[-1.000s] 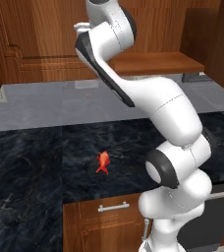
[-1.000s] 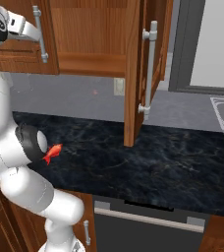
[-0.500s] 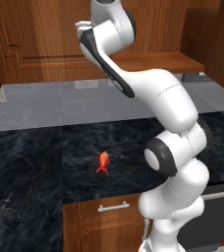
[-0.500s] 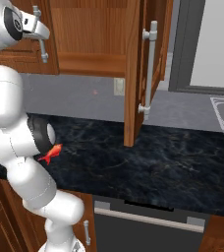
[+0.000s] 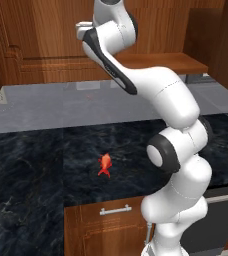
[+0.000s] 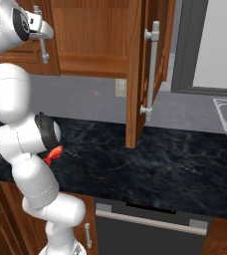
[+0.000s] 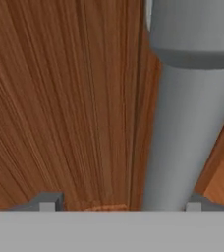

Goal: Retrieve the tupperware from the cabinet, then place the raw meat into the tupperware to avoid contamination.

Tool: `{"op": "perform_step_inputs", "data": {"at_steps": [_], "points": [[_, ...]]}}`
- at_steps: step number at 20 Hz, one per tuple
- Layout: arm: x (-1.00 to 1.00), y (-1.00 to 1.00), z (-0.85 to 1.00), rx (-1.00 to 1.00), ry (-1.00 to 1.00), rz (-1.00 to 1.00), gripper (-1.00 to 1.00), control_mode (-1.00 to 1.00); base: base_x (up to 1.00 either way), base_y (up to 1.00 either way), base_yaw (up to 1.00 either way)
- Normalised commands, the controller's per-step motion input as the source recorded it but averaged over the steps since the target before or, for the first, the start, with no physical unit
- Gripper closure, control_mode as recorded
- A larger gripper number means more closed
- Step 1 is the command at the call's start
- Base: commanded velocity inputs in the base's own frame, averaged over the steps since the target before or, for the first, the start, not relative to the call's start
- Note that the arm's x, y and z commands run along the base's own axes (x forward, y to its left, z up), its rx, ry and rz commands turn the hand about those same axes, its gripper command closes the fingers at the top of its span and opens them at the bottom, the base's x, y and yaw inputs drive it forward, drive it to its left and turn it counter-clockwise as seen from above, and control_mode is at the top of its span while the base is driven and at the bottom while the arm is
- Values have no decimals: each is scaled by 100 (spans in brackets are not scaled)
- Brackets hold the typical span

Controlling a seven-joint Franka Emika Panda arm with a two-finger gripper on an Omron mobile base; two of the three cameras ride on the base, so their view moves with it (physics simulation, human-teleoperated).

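We see the arm reared up from the base, its hand raised against the cabinet (image 6: 93, 45), the reddish-brown wooden wall unit above the counter. In the right base view the gripper (image 6: 40, 31) sits at the upper left, right at the long silver bar handle (image 6: 42, 37) of the closed left door. The right door (image 6: 144, 64) stands swung open towards us, its own bar handle (image 6: 150, 69) facing out, and a wooden shelf (image 5: 158, 62) shows inside the cabinet.

In the hand view the gripper (image 7: 116, 204) looks straight along the wood grain of the door, with the bar handle (image 7: 182, 133) running as a thick grey cylinder up the right side. The two fingertips (image 7: 47, 202) are spread wide, one on bare wood to the left and the other at the right edge of the handle, so the bar lies between them near the right-hand tip. Whether the claw already presses on the bar or merely straddles it, we cannot tell.

The raw meat (image 5: 105, 165) lies alone on the dark marbled counter (image 5: 31, 165), a small orange-red lump with a narrow end, well below the hand and beside the arm's elbow. A low wooden drawer front (image 5: 103, 227) with a short horizontal handle sits under the counter edge.
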Motion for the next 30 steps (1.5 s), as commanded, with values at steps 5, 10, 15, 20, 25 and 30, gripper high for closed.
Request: {"op": "perform_step_inputs", "data": {"at_steps": [5, 10, 15, 20, 25, 30], "points": [[31, -19, -9, 3, -2, 5, -100, -100, 0, 0, 0], [19, -4, -7, 4, 0, 3, 100, -100, 0, 0, 0], [6, -2, -8, 4, -1, 1, 100, -100, 0, 0, 0], [0, 0, -12, 5, -3, 0, 100, -100, 0, 0, 0], [-6, 5, -19, 3, -1, -2, 100, -100, 0, 0, 0], [-24, 31, -19, -2, 5, -8, 100, -100, 0, 0, 0]]}}
